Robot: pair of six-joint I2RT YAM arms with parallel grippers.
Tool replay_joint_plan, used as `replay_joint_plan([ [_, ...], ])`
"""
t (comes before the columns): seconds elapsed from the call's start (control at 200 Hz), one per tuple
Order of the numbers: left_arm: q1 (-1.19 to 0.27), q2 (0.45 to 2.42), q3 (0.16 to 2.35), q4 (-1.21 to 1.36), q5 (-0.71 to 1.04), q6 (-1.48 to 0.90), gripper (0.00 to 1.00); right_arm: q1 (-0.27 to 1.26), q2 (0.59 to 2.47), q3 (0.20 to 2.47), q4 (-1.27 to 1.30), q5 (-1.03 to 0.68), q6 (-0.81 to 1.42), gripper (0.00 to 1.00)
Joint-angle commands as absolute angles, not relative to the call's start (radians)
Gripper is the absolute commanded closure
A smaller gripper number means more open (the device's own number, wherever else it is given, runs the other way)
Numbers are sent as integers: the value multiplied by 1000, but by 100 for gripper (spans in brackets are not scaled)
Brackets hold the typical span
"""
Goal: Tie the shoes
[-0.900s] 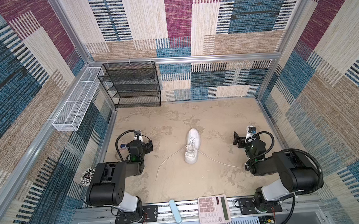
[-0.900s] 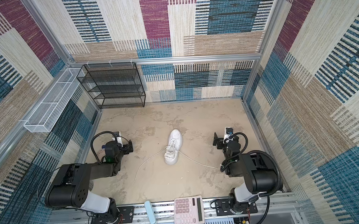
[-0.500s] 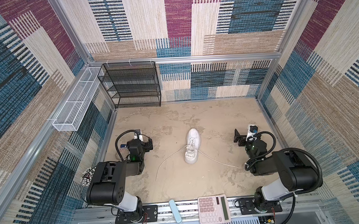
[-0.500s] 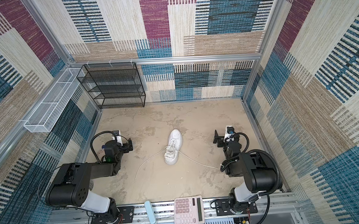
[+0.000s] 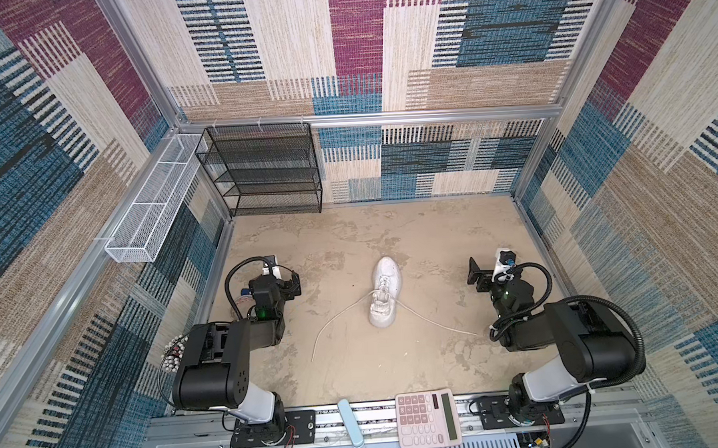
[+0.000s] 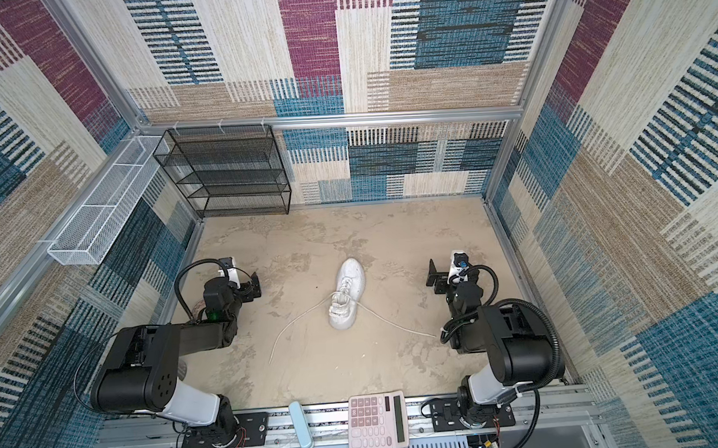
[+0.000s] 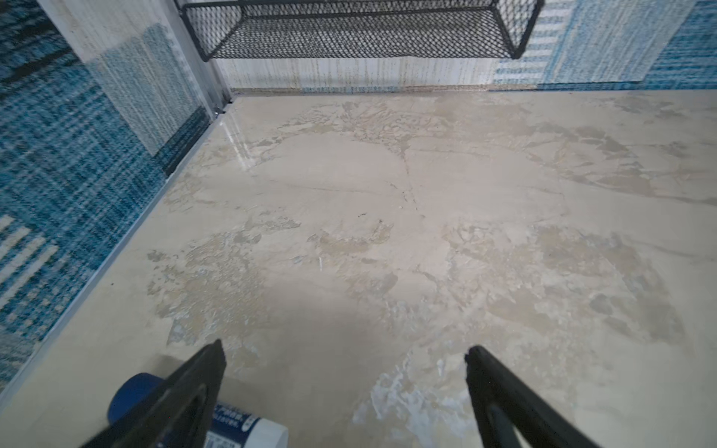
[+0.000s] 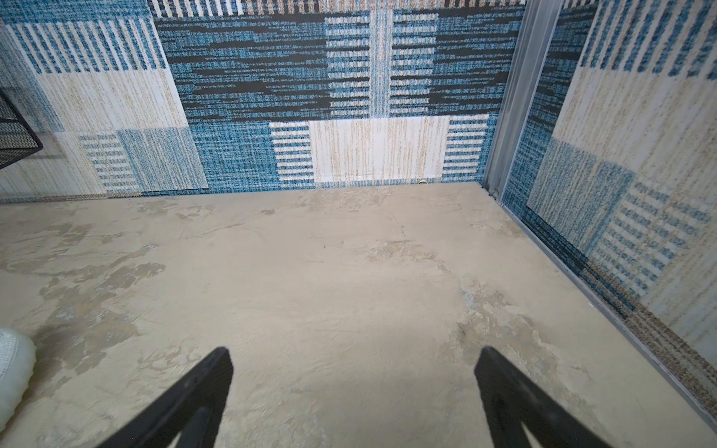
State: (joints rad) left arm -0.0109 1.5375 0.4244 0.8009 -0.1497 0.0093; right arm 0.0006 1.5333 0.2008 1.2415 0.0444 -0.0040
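Hardly anything is changed from the earlier frames: the left end effector (image 7: 345, 347) and the right end effector (image 8: 354, 351) are shifted slightly, both spread wide and empty. The white sneaker (image 5: 383, 292) is left in place on the worktop (image 5: 349, 233) between them, well apart from each, and is seen whole in both top views; only its edge is caught by the right wrist view. A blue-capped bottle (image 7: 244, 426) is shown clearly only by the left wrist view. The laces (image 5: 336, 322) are untied, trailed to either side.
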Motion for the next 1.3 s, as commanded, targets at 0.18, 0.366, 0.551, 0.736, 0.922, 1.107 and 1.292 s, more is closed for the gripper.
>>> replay_joint_plan([
  [0.18,-15,1455,457,699,-164,3,0,2,1469,244,1179,104,9,0],
  [0.366,-17,1256,645,272,-171,-11,4,9,1320,576,402,183,176,0],
  [0.551,-24,1231,956,-358,-180,-165,7,69,1270,815,-288,279,462,0],
  [0.736,-57,1203,1005,-639,-19,-314,14,127,1264,914,-690,197,716,0],
  [0.922,-134,1158,921,-684,33,-460,19,180,1246,861,-806,35,835,4],
  [1.107,-247,1181,882,-732,41,-543,20,228,1221,763,-843,6,816,19],
  [1.292,-299,1192,829,-748,59,-615,21,311,1203,738,-885,27,832,25],
])
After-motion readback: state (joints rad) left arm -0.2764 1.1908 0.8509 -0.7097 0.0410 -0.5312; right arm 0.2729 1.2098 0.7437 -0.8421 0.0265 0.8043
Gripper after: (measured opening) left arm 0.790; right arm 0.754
